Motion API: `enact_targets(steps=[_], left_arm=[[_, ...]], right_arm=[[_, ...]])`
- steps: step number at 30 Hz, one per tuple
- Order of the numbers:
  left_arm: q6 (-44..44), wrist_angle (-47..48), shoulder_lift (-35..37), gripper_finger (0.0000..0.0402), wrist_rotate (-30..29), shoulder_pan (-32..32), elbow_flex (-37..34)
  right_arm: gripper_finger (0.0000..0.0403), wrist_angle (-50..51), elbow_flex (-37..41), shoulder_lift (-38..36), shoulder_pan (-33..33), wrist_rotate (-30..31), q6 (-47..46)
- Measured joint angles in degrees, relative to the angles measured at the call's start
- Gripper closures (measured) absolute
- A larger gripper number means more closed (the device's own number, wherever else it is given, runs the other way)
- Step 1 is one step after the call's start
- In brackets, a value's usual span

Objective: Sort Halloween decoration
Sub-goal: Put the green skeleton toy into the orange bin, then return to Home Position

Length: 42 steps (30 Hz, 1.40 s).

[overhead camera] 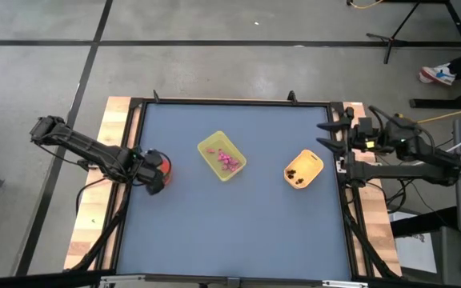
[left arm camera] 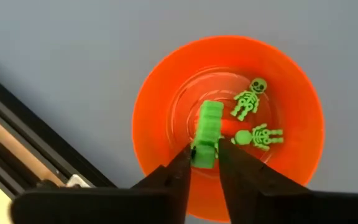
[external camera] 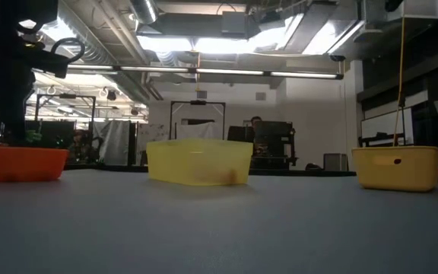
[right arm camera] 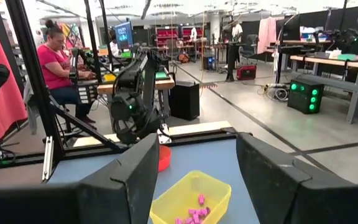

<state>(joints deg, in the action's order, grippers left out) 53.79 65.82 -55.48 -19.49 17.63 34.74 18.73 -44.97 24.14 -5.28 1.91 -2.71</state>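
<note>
Small bright-green plastic block-shaped trinket (left arm camera: 207, 134) stands lengthwise between the left gripper's (left arm camera: 205, 169) two dark fingertips, above the middle of a round orange bowl (left arm camera: 160, 93); two tiny green skeleton figures (left arm camera: 248, 99) lie flat on that bowl's floor just beside it, one above the other; a cluster of tiny pink trinkets (overhead camera: 229, 160) sits in the yellow rectangular tray (overhead camera: 208, 149) at mid-table; a few dark trinkets (overhead camera: 294, 174) rest in the orange-yellow container (overhead camera: 314, 162) to its right.

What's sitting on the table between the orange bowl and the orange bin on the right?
The yellow tray holding pink trinkets lies between the orange bowl and the orange bin, as the high view shows.
</note>
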Motion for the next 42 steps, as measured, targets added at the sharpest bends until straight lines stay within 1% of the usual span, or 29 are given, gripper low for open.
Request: enact_targets(steps=[4, 8, 12, 14, 16, 18, 21, 24, 26, 31, 36, 39, 42], left_arm=[[4.4, 0.1, 0.0, 0.0299, 0.1, 0.0, 0.0], [4.6, -0.4, 0.0, 0.0266, 0.6, 0.0, 0.0], [4.6, -0.4, 0.0, 0.0258, 2.4, 0.0, 0.3], [4.6, -0.5, 0.0, 0.0258, 2.7, 0.0, 0.7], [4.6, -0.5, 0.0, 0.0259, 2.7, 0.0, 0.9], [4.6, -0.5, 0.0, 0.0259, 2.5, 0.0, 0.9], [4.6, -0.5, 0.0, 0.0259, 2.5, 0.0, 0.9], [4.6, -0.5, 0.0, 0.0259, 2.5, 0.0, 0.9], [4.6, -0.5, 0.0, 0.0259, 2.5, 0.0, 0.9], [4.6, -1.0, 0.0, 0.0259, 2.5, 0.0, 1.0], [4.6, -1.6, 0.0, 0.026, 2.5, 0.0, 1.0], [4.6, -2.5, 0.0, 0.026, 2.5, 0.0, 1.0], [4.6, -2.7, 0.0, 0.026, 2.5, 0.0, 1.0]], right_arm=[[0.0189, 3.0, 0.0, -1.3, 0.0, 0.0, 0.0], [0.0189, 6.0, 0.0, -1.6, 0.0, 0.0, 0.0], [0.0191, 7.9, 0.0, -1.6, 0.0, 0.0, 0.2], [0.0201, 8.6, 0.0, -1.6, 0.0, 0.0, 0.8], [0.0222, 9.7, 0.0, -1.6, 0.0, 0.0, 1.8], [0.0254, 11.3, 0.0, -1.6, 0.0, 0.0, 2.8], [0.0313, 13.6, 0.1, -1.7, 0.0, 0.0, 3.2], [0.0377, 13.9, 1.4, -2.1, 0.0, 0.0, 3.2], [0.0395, 14.0, 3.3, -3.2, 0.0, 0.0, 3.2], [0.0378, 9.2, 9.6, -7.2, 0.0, 0.0, 1.2], [0.0399, 4.9, 15.5, -12.0, 0.0, 0.0, 0.5], [0.0395, 3.4, 18.7, -14.9, 0.0, 0.0, -1.1], [0.0397, 3.1, 21.7, -17.8, 0.0, 1.3, -2.8]])
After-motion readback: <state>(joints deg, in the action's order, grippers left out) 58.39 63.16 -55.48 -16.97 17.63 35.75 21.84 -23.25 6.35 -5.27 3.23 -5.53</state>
